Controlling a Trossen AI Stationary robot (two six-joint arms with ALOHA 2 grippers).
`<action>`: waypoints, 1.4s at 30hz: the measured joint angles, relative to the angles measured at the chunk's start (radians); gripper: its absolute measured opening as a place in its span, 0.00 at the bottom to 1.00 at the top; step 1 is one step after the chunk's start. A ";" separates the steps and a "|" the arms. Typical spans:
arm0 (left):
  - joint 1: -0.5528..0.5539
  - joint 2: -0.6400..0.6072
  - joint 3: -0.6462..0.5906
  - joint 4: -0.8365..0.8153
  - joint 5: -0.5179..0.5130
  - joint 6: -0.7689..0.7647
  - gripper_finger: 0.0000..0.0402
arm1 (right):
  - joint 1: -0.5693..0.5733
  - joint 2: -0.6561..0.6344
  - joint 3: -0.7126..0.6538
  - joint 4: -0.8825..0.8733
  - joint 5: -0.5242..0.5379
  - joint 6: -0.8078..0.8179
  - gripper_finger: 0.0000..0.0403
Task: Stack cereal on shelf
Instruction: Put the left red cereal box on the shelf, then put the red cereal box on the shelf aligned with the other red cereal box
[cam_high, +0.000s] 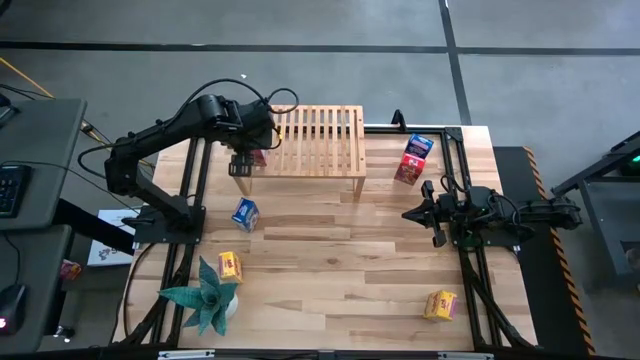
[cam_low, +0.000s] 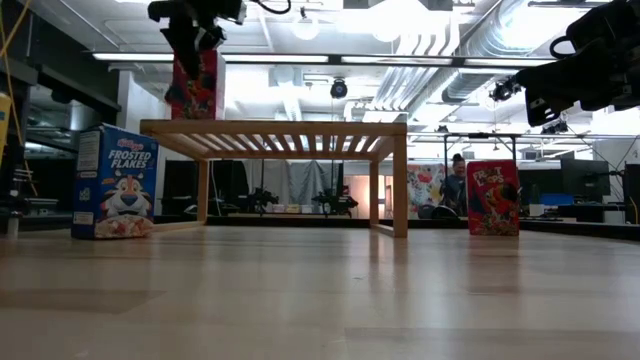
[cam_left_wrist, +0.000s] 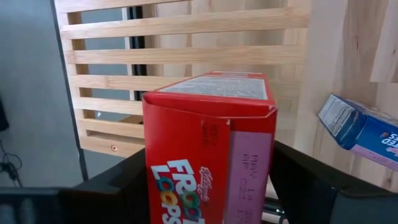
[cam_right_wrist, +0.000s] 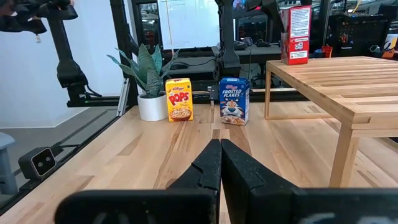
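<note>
A red cereal box (cam_left_wrist: 208, 155) stands upright on the left end of the light-wood shelf (cam_high: 315, 140), seen also in the low view as the red box (cam_low: 195, 88) on the slatted top. My left gripper (cam_high: 243, 163) hangs over it, pointing steeply down, open, one finger on each side of the box's upper part. My right gripper (cam_high: 410, 213) waits shut and level at the table's right side, touching nothing. My left gripper (cam_left_wrist: 210, 163) has its fingers (cam_left_wrist: 124, 180) close beside the two broad sides of the red box, near its top, coming from above. I cannot tell whether they touch it. The box stands on its base on the shelf's slats.
On the table stand a blue box (cam_high: 246, 213), a yellow box (cam_high: 230, 266) beside a teal plant (cam_high: 205, 300), another yellow box (cam_high: 440, 304), and a red box (cam_high: 407, 170) with a blue one (cam_high: 418, 146) right of the shelf.
</note>
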 joint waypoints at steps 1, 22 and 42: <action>0.000 0.000 0.000 0.000 0.000 0.000 0.66 | 0.000 0.000 0.000 0.000 0.000 0.000 0.00; 0.000 -0.002 0.202 -0.033 0.001 0.017 0.67 | 0.000 0.000 0.000 0.000 0.000 0.000 0.00; -0.007 -0.311 0.091 0.528 0.099 -0.374 0.66 | 0.000 0.000 0.000 0.000 0.000 0.000 0.00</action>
